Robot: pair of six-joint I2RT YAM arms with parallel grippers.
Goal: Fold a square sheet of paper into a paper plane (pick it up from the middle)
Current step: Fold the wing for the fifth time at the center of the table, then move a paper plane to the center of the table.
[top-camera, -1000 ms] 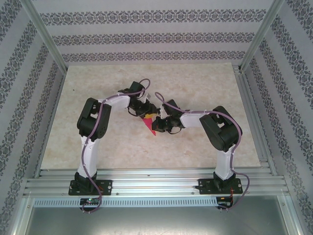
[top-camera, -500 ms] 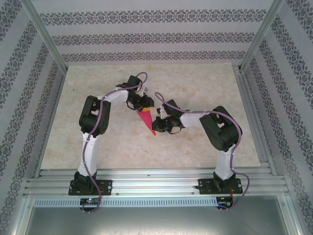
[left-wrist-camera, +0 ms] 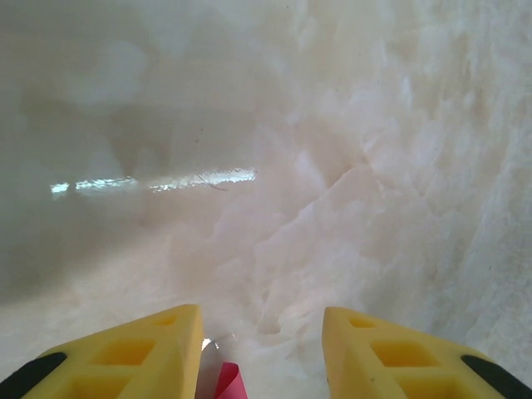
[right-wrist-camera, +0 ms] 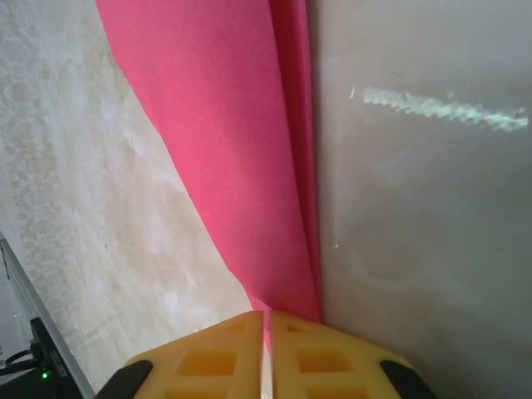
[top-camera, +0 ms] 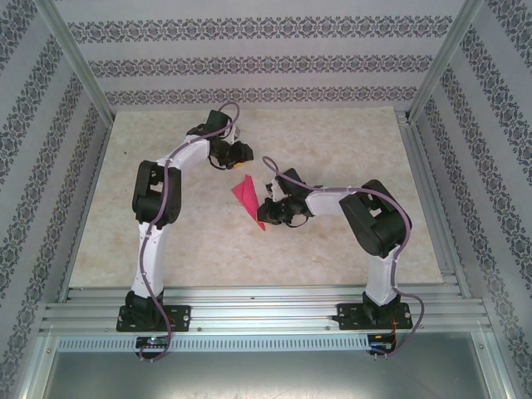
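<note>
The square sheet of paper stands folded into a narrow magenta-pink dart, the paper plane (top-camera: 248,199), near the middle of the table. My right gripper (top-camera: 268,214) is just opening around its near, narrow end. In the right wrist view the yellow fingers (right-wrist-camera: 216,353) stand slightly apart with the pink paper plane (right-wrist-camera: 241,150) in the slit of the right gripper (right-wrist-camera: 268,322), its creased layers fanning away from me. My left gripper (top-camera: 243,153) hangs open beyond the plane's far end, apart from it. In the left wrist view the left gripper (left-wrist-camera: 262,349) holds nothing; a curled pink edge of the plane (left-wrist-camera: 230,381) shows low between its fingers.
The pale marbled table (top-camera: 166,241) has bare room to the left, right and front of the plane. Aluminium rails (top-camera: 266,307) run along the near edge by the arm bases, and frame posts (top-camera: 79,62) rise at the back corners before patterned walls.
My left gripper let go of the plane's far end, opened wider and drew back up and left. The right gripper stayed where it was, starting to loosen its hold on the plane.
</note>
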